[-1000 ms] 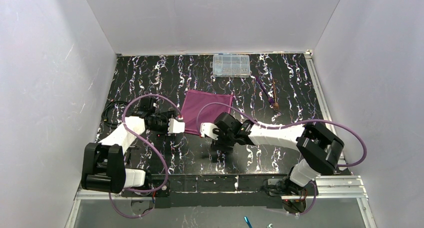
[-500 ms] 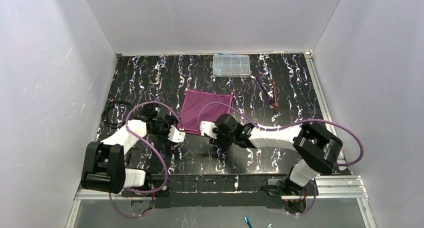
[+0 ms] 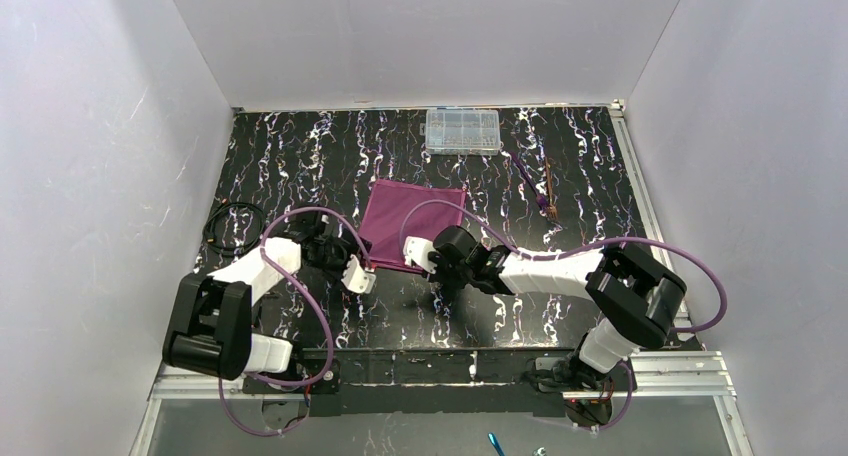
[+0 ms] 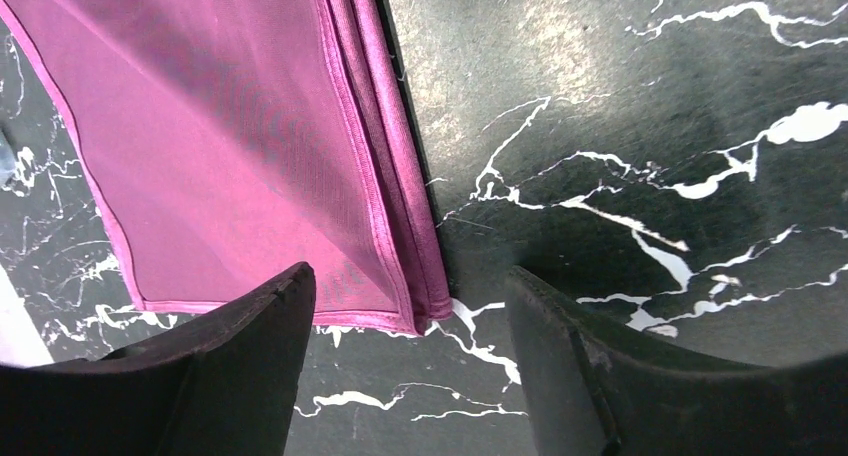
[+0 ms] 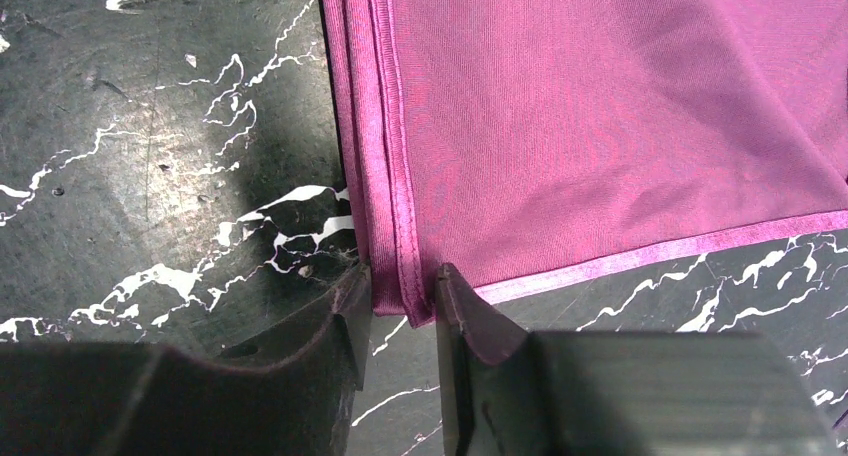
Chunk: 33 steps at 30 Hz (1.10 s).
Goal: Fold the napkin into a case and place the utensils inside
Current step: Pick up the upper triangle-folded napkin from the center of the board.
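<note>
The plum-purple napkin (image 3: 395, 226) lies flat mid-table, one side edge doubled over. My left gripper (image 3: 357, 274) hovers at its near-left corner; in the left wrist view the napkin (image 4: 220, 156) ends in that corner between the wide-apart jaws of the open left gripper (image 4: 410, 311). My right gripper (image 3: 416, 256) sits at the near edge. In the right wrist view the right gripper (image 5: 402, 301) has narrowed onto a hemmed corner of the napkin (image 5: 600, 126), both tips touching cloth. The utensils (image 3: 541, 188), two thin sticks, lie at the far right.
A clear plastic compartment box (image 3: 462, 131) stands at the back centre. A black cable coil (image 3: 228, 226) lies at the left. White walls close in three sides. Purple arm cables loop over the near part of the black marbled table (image 3: 300, 146).
The right jaws have narrowed from wide open onto the napkin's corner. The left gripper has slid right and nearer, to the near-left corner.
</note>
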Each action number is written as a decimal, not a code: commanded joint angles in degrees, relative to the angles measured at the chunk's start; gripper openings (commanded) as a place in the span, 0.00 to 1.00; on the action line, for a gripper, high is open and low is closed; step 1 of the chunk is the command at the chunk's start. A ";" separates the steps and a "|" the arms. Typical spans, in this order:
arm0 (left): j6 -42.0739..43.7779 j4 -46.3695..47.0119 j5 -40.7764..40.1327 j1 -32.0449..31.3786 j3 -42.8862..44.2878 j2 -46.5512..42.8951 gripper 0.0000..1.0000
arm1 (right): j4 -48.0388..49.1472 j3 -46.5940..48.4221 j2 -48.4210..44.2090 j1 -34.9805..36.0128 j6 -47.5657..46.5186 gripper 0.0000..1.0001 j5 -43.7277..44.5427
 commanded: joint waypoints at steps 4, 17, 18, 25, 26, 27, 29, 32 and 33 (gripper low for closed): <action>6.05 -0.15 -3.87 -0.30 -1.82 2.68 0.60 | 1.93 0.94 0.59 -0.74 1.78 0.32 -0.88; 7.68 0.25 -4.97 -1.38 -1.81 4.63 0.20 | 0.63 4.04 -0.81 -5.51 4.36 0.14 -8.65; 7.53 0.23 -5.04 -1.57 -1.78 4.70 0.20 | 0.45 4.27 -0.73 -5.57 4.48 0.12 -9.42; 3.67 1.18 -6.84 -2.88 -0.61 6.27 0.05 | 0.23 4.62 -1.68 -6.01 5.88 0.04 -11.55; 2.46 1.59 -7.19 -2.97 -0.05 6.46 0.02 | 0.23 4.54 -2.05 -6.09 5.98 0.03 -11.57; 1.15 1.76 -7.50 -2.94 0.57 6.64 0.00 | 0.23 4.45 -2.43 -6.15 6.14 0.03 -11.53; -1.46 1.38 -8.10 -3.02 2.05 6.79 0.00 | 0.23 4.11 -3.30 -6.30 6.56 0.02 -11.13; -5.51 -1.12 -8.65 -2.99 4.59 5.96 0.00 | 0.23 3.58 -4.68 -6.57 7.41 0.01 -10.15; -7.22 -2.18 -8.65 -2.95 5.66 5.41 0.00 | 0.23 3.46 -5.06 -6.72 7.80 0.01 -9.82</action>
